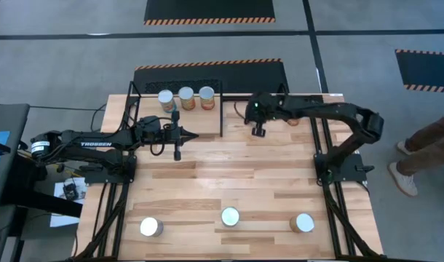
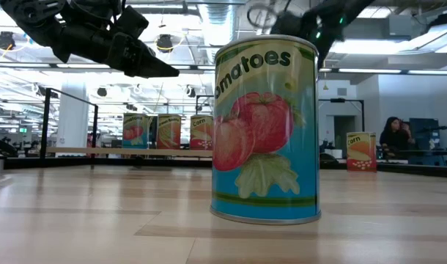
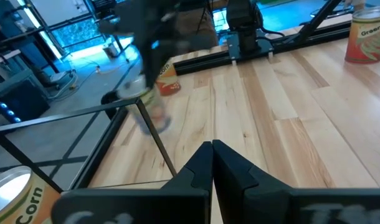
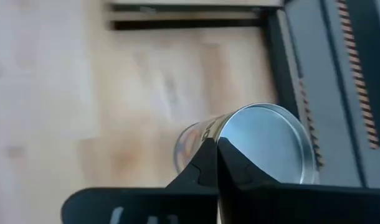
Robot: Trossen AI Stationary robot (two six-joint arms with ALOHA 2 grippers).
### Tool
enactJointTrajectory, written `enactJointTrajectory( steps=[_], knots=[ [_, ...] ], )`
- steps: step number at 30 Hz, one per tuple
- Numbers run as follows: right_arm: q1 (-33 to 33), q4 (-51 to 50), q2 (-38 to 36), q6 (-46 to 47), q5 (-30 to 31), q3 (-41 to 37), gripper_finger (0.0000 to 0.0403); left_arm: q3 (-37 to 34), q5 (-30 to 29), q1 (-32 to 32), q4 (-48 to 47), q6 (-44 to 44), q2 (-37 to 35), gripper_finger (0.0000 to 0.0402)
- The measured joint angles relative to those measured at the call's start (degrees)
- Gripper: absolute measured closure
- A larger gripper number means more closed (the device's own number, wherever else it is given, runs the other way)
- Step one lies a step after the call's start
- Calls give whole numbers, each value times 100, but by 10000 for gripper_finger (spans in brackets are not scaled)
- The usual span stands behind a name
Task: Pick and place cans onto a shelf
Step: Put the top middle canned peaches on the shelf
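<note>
Wooden plank tabletop (image 1: 244,178) with two dark arms, seen from above; the left gripper (image 1: 193,136) is extended from the left side over the middle of the table, just in front of the shelf, its two dark fingers (image 3: 213,163) pressed together to a point with nothing between them; the right gripper (image 1: 258,131) hangs near the far right part of the table, beside the black frame's right end, and in the right wrist view its dark fingers (image 4: 210,163) meet with no gap; directly past their tips lies the shiny round top of a silver tin (image 4: 265,144), but whether the tin is clamped or only close behind the fingers cannot be told; the light wooden shelf with its thin black metal frame (image 1: 138,105) stands along the far edge, and three small upright cans with silver-white tops, the left one with a blue label and the other two with orange-red labels (image 1: 186,97), stand side by side on it, near its middle; three more silver-topped cans (image 1: 229,217) stand well apart in a row along the near edge of the table, at left, centre and right; in the low view the nearest of these, a blue-labelled tin printed with red tomatoes (image 2: 266,130), stands upright, with the shelf cans in a row behind it; a person's legs (image 1: 426,145) show at the right edge of the high view, off the table.
</note>
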Motion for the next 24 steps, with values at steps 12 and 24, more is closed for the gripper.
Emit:
enactJointTrajectory(
  steps=[12, 24],
  knots=[
    [2417, 1185, 198, 1534, -417, 2, 397, 0, -2, 0, 0, 2, 0, 401],
    [2706, 1929, 2320, 1241, -396, 1779, 394, 0, -46, 0, -39, 22, 1, 401]
  ],
)
